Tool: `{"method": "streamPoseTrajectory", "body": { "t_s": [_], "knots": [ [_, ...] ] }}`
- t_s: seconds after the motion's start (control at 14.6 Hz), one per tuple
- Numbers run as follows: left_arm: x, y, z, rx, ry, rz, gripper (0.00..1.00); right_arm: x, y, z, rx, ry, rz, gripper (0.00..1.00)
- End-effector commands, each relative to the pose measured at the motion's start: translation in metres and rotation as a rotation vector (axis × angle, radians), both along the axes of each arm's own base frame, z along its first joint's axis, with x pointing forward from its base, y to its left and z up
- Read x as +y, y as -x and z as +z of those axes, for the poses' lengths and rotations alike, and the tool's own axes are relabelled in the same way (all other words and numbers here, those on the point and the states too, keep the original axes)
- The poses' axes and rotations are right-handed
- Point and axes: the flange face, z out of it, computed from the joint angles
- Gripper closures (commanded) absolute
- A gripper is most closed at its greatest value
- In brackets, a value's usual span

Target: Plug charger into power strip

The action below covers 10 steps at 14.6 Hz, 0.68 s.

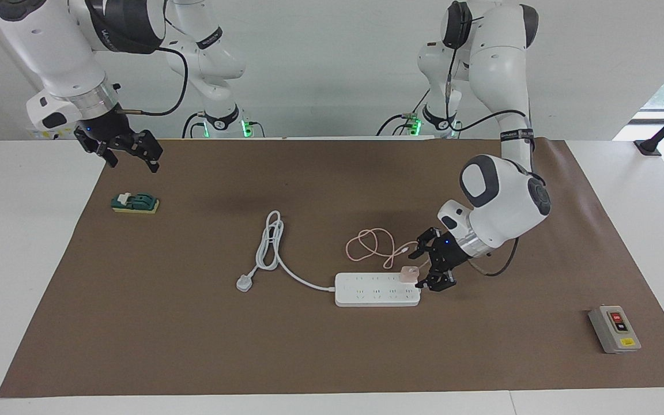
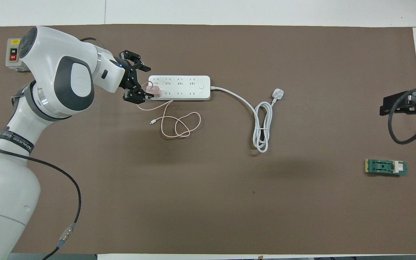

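The surface (image 1: 32, 276) is covered by a brown mat (image 1: 332, 346), and its left edge is mostly cut off in the overhead view. The left arm's wrist hides part of the grey button box (image 2: 13, 54) in the overhead view. The power strip (image 1: 375, 295) lies flat mid-mat, its thick cord (image 1: 271, 245) looped and ending in a three-pin plug (image 1: 244, 283) nearer the right arm's end. The charger (image 1: 408, 273) is seen standing on the strip's end toward the left arm; how deeply it is seated cannot be made out. Its thin pink cable (image 1: 369, 245) is coiled nearer to the robots. The left gripper (image 1: 434, 266) is held just beside the charger, fingers spread apart and gripping nothing. The right gripper (image 1: 130, 151) waits over the mat's edge above a green block (image 1: 135, 203), fingers apart and empty; in the overhead view it is partly cut off.
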Motion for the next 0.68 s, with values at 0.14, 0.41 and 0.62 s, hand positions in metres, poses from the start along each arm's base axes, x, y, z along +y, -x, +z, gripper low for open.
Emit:
{"method": "streamPoseTrajectory", "body": {
  "t_s": [0.14,0.41,0.62],
  "knots": [
    [-0.016,0.047,0.104,0.253,0.044,0.322,0.0,-0.002,0.004,0.003,0.011,0.017,0.012,0.0],
    [0.046,0.065,0.146,0.487,0.012,0.56,0.0,-0.002,0.004,0.003,0.011,0.017,0.012,0.0],
    [0.097,0.076,0.149,0.664,-0.142,0.833,0.0,-0.002,0.004,0.003,0.011,0.017,0.012,0.0]
  ]
}}
